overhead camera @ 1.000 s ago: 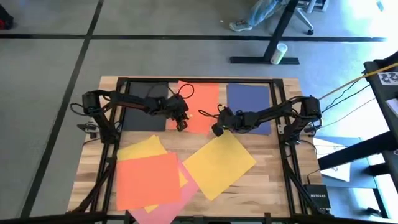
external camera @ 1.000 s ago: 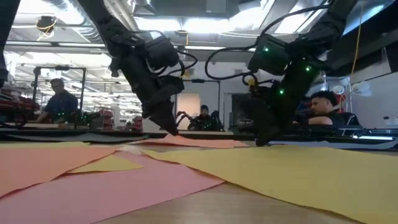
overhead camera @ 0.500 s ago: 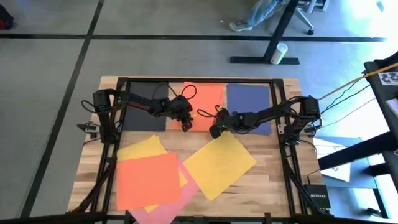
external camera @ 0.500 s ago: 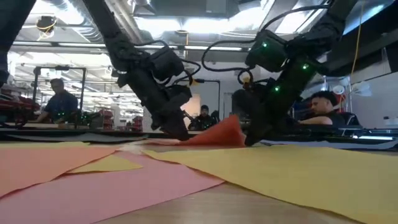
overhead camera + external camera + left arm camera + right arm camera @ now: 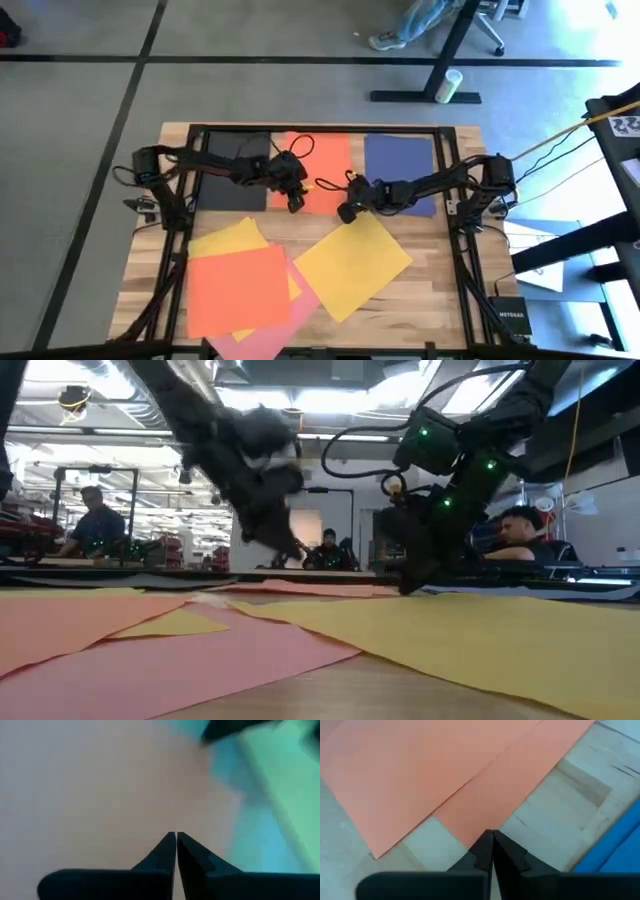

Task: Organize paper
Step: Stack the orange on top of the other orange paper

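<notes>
Up close, the right gripper (image 5: 493,836) has its fingers pressed together, empty, tips at the corner of two overlapping orange-red sheets (image 5: 445,775); only the high view shows them flat between the black sheet (image 5: 233,170) and navy sheet (image 5: 400,165). Left gripper (image 5: 176,837) likewise closed, empty, over the orange-red paper, both arms reaching inward.

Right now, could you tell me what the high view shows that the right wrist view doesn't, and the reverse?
Only the high view shows the black sheet, the yellow sheet and the left hand. Only the right wrist view shows two overlapping orange-red sheets by the shut right hand. Both show the blue sheet and the wooden table.
</notes>
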Robot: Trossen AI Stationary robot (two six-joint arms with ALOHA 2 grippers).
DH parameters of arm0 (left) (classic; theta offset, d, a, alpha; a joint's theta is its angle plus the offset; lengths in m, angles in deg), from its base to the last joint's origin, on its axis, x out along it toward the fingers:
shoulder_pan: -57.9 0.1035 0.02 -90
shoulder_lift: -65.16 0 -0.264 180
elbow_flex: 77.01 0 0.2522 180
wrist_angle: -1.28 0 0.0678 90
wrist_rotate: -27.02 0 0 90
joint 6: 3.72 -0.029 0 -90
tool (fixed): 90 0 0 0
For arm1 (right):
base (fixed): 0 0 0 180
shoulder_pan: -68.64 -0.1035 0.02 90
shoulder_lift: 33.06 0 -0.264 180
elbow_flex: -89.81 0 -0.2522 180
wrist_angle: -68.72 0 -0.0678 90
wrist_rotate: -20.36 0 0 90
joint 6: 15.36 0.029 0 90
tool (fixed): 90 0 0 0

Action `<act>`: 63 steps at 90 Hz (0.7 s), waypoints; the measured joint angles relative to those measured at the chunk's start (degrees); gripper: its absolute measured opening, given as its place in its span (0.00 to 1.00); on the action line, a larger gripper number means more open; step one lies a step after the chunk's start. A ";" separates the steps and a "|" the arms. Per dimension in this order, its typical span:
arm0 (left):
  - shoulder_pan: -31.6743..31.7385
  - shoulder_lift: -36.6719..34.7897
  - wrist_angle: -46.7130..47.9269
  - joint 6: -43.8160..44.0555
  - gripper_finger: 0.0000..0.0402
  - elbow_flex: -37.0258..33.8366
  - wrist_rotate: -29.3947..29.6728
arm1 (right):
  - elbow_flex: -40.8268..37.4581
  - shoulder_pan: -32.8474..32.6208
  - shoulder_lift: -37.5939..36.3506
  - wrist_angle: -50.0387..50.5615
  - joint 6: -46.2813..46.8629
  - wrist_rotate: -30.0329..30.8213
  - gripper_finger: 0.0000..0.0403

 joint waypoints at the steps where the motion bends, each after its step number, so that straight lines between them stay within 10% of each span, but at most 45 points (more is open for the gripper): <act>1: -0.13 -0.63 0.30 -0.15 0.00 0.00 0.11 | 0.15 0.00 -0.07 0.16 -0.17 -0.23 0.00; 32: 1.85 -18.03 25.66 -4.87 0.00 0.11 12.29 | 11.31 1.14 -2.35 7.83 -23.04 -1.51 0.05; 63: 1.80 -25.71 37.64 -3.15 0.00 -0.14 12.65 | 31.60 1.16 10.96 28.98 -39.01 -10.84 0.53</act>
